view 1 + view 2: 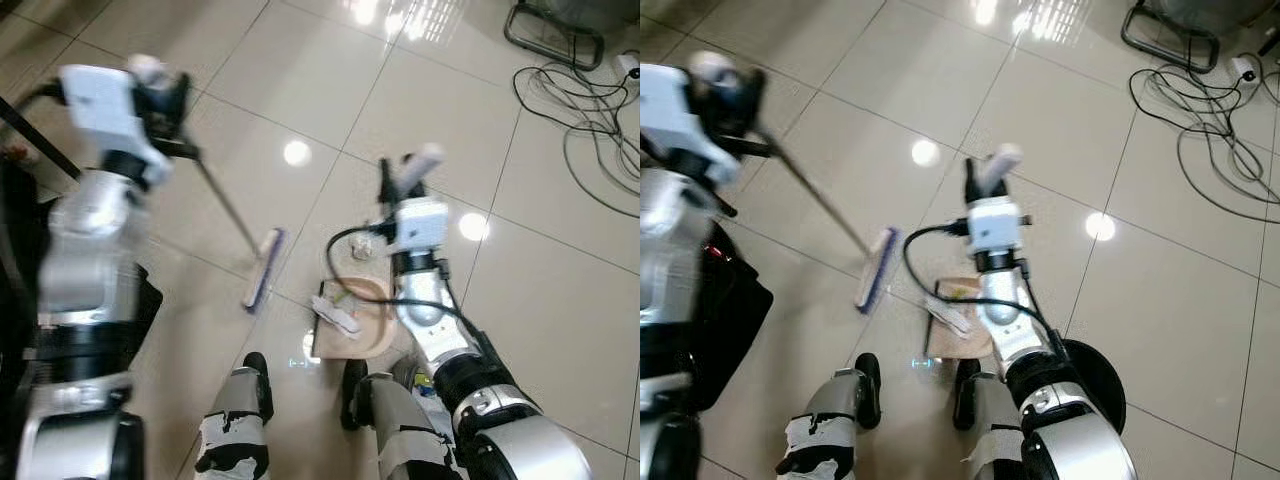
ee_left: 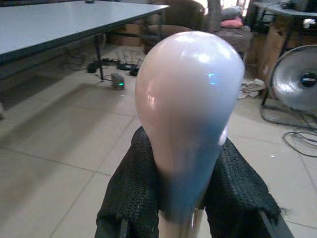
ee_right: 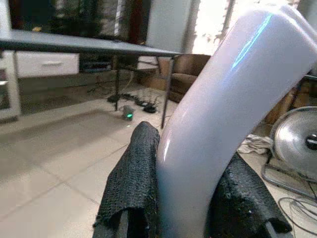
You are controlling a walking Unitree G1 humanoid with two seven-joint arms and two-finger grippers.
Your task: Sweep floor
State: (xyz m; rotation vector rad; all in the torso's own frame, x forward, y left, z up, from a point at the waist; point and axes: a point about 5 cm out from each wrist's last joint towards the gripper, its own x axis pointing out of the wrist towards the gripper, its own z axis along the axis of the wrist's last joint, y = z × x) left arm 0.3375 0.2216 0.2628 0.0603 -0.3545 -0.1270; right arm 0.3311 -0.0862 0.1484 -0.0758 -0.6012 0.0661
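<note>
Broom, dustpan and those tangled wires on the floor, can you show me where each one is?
Purple-edged broom head (image 1: 264, 268), left eye view, middle of the brush bar.
Tan plastic dustpan (image 1: 372, 322), left eye view, its flat tray.
Black tangled cables (image 1: 585, 110), left eye view, a loop on the tiles.

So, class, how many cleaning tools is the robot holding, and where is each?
2. The broom is in the left gripper, its head on the floor; the dustpan is in the right gripper, near the robot's feet.
</note>
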